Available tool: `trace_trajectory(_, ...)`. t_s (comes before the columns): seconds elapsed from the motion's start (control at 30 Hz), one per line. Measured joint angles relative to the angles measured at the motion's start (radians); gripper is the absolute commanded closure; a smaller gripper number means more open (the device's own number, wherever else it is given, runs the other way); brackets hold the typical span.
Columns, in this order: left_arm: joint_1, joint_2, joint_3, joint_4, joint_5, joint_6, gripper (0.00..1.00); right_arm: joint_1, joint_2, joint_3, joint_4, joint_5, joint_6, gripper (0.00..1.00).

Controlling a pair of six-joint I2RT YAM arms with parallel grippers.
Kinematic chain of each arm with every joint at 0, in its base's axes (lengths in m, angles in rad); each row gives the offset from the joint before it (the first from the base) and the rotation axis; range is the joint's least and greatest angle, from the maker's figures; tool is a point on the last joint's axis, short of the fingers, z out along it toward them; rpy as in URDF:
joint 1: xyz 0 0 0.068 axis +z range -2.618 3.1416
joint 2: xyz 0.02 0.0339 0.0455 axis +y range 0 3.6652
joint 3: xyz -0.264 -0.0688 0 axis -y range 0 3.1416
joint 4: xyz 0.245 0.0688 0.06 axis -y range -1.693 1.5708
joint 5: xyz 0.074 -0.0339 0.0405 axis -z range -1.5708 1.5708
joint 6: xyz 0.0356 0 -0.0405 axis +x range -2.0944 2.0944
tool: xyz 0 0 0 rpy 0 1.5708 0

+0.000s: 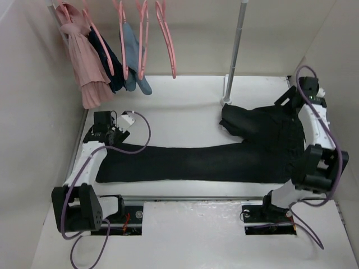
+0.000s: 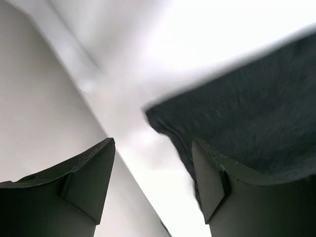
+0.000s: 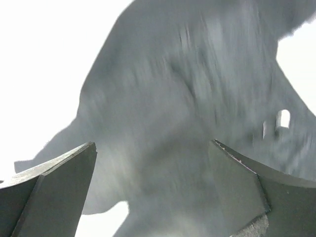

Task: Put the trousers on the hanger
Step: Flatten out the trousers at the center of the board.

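Across the near half of the table [image 1: 185, 106], the trousers [image 1: 213, 159] lie flat, hem left and waist right, seemingly spread so each end can be lifted. The left gripper [image 2: 153, 148] hovers half-spread beside the hem, empty; the right gripper [image 3: 153, 148] gapes wide over the waist. Farthest back, the hanger [image 1: 168, 45] hangs bare

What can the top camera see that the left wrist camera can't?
Only the top camera shows the thin pink plastic hangers hanging at the back, the frilly pink garment, the metal pole and the whole long black soft trousers. Only the left wrist camera shows the left claw close up, open, with the trousers' edge beyond its fingers. Both show the black trousers and the white table.
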Motion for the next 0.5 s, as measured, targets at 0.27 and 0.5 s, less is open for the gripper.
trace_trajectory(0.27,-0.095,-0.137,0.076,-0.082,0.145,-0.039,0.38,-0.079,0.440,0.422,-0.042,0.068,-0.122,0.00)
trace_trajectory(0.5,-0.220,-0.098,0.100,-0.153,0.166,-0.096,0.38,-0.017,0.734,0.650,-0.127,0.068,-0.194,0.08)
